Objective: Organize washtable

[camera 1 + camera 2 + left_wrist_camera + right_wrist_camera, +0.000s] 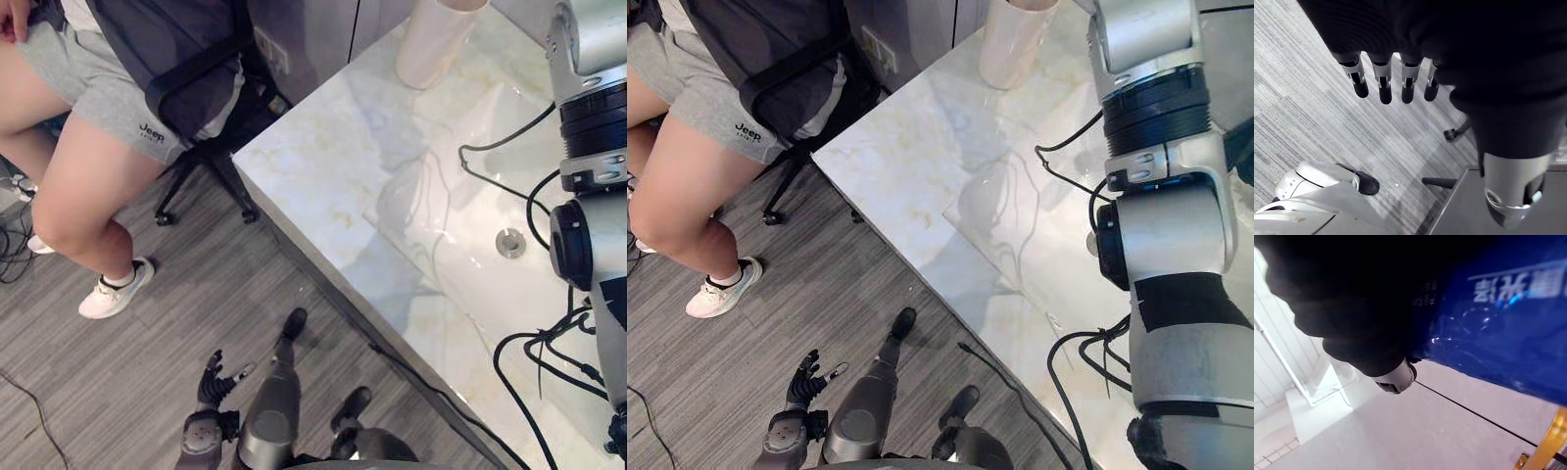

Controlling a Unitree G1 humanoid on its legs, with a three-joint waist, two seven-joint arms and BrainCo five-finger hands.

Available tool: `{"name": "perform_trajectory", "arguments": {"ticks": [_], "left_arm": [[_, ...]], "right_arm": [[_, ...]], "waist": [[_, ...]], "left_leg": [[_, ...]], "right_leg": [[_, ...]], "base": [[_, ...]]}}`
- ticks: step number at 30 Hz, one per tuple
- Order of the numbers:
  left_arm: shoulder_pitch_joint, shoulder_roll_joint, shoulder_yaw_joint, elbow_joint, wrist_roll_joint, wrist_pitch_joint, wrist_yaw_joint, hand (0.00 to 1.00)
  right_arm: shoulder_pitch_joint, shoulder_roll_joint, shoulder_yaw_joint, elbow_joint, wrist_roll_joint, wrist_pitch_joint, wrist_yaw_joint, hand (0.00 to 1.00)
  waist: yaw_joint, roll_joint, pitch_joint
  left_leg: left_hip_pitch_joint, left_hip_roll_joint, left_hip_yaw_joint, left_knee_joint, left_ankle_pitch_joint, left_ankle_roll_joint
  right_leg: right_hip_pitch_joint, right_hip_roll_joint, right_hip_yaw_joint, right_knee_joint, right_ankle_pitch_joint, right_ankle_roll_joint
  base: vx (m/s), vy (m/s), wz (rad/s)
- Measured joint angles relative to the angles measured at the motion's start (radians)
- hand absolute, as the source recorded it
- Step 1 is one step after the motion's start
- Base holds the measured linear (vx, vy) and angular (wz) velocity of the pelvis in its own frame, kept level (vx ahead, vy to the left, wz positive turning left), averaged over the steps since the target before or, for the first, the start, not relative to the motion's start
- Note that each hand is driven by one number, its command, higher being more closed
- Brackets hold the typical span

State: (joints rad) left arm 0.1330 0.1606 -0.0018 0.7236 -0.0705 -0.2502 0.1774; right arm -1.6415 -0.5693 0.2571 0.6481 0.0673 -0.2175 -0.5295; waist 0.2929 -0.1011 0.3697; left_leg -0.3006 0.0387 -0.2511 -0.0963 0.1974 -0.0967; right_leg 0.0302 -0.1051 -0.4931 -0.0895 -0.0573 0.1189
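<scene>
left hand [210, 387] hangs low over floor [118, 392], fingers [1384, 88] straight and loose, holding nothing. washtable [333, 176] is well ahead-right of it, with sink [460, 196] and cream cup [431, 44]. Seated person [88, 186] ahead-left. right hand [1395, 378]: blue pack [1498, 333] right against it, can't tell if gripped.

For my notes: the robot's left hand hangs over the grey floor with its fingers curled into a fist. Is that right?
Not quite. The left hand hangs over the grey floor, but its fingers are straight, not curled; the left wrist view shows it.
</scene>
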Motion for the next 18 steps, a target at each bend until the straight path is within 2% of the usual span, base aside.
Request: {"name": "perform_trajectory", "arguments": {"ticks": [7,11,18], "left_arm": [[0.0,0.0,-0.007,-0.002,-0.002,0.0,0.001,0.0],[-0.005,0.0,-0.028,-0.002,-0.006,-0.003,0.001,0.0],[-0.018,0.0,-0.034,-0.002,-0.017,-0.009,0.003,0.0]], "right_arm": [[-0.004,-0.009,0.021,0.049,-0.021,0.004,-0.006,1.0],[-0.004,-0.015,0.021,0.059,-0.021,0.004,-0.013,1.0],[-0.002,-0.016,0.03,0.115,-0.02,0.009,-0.012,1.0]], "waist": [[0.008,0.004,0.004],[0.024,0.02,0.031],[0.028,0.018,0.049]], "left_leg": [[-0.015,-0.007,-0.023,0.0,0.002,-0.002],[-0.017,-0.007,-0.031,0.0,0.002,-0.003],[-0.039,-0.008,-0.039,0.001,0.007,-0.005]], "right_leg": [[-0.003,0.001,-0.03,-0.003,-0.003,0.004],[-0.004,0.003,-0.033,0.0,-0.005,0.002],[-0.023,0.003,-0.043,0.004,-0.005,0.002]], "base": [[0.02,0.023,0.09],[-0.01,0.008,0.01],[-0.01,0.032,0.03]]}}
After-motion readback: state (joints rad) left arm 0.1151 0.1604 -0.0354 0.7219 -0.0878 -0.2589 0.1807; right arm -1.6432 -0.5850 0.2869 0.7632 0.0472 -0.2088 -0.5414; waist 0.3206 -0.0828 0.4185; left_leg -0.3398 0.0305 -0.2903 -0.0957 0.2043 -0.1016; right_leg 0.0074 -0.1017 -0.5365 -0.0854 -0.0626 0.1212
